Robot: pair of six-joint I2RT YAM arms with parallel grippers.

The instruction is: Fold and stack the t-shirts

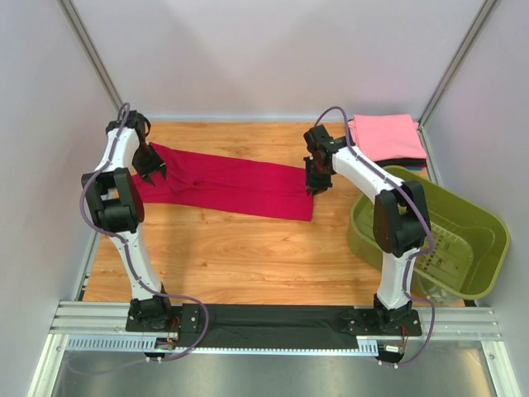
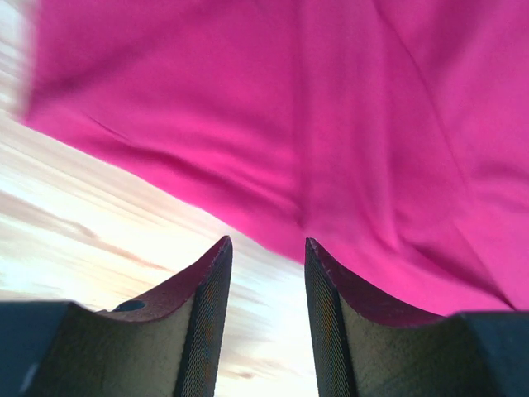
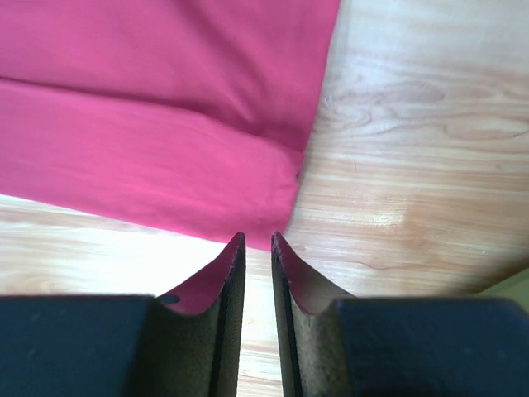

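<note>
We start with the wooden counter (image 1: 248, 256). Across its far half lies the crimson t-shirt (image 1: 231, 186), doubled lengthwise into a long band that runs from the far left down toward the middle right. We judge it soft, light and limp (it will sag and drag rather than hold a shape). Each end wants a pinch through all the layers, right at a corner of the short edge, and both ends should lift together so one can be carried over the other. The cloth should hold well enough against the pads; the risk we see is catching only the top layer.

To the right sits the olive basket (image 1: 488, 227). Behind it, in the far right corner, is the folded stack (image 1: 387, 139), pink on top with darker cloth beneath.

The left tool (image 1: 153, 171) hangs over the band's left end, jaws well apart and empty. In its wrist view the cloth lies just beyond the tips, not between them. The right tool (image 1: 314, 186) is at the band's right end, jaws only narrowly apart with nothing between them, its tips just off the tee's near right corner.
</note>
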